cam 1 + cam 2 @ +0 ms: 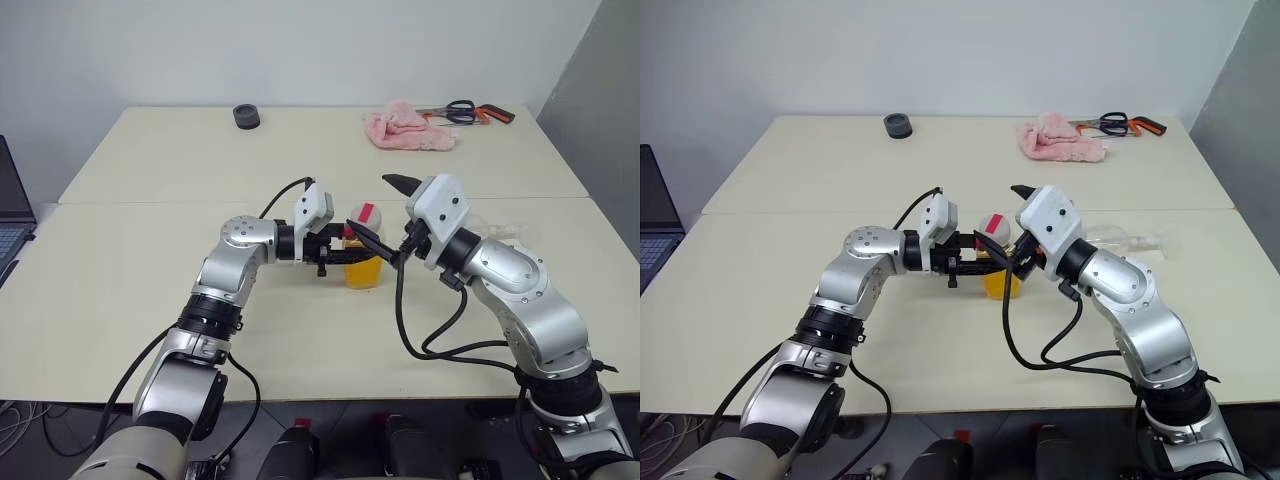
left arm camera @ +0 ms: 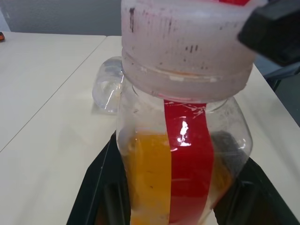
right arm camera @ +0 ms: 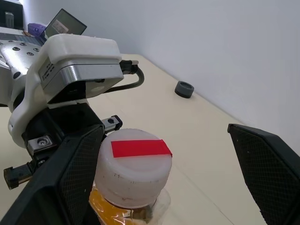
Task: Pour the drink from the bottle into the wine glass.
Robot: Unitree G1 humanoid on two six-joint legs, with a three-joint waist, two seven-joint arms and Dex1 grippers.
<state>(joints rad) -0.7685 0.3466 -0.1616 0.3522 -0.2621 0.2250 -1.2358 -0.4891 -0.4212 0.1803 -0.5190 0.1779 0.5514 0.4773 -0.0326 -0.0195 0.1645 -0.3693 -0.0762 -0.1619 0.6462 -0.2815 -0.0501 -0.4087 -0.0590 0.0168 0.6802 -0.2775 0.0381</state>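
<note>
A small clear bottle [image 1: 362,268] with a red stripe stands at mid-table, about half full of the orange drink [image 2: 150,178]. My left gripper [image 1: 352,256] is shut on the bottle's body from the left, just below the neck. The bottle's white cap [image 3: 133,164] with a red strip is on. My right gripper [image 3: 168,173] is open, its fingers [image 3: 70,178] wide apart on either side of the cap, one close beside it. The wine glass [image 1: 1125,240] appears to lie on its side on the table behind my right arm; its bowl [image 2: 108,89] shows past the bottle.
A pink cloth [image 1: 408,128] and scissors with other tools [image 1: 465,112] lie at the far right of the table. A black round object [image 1: 247,116] sits at the far middle. A laptop [image 1: 10,215] stands off the left edge.
</note>
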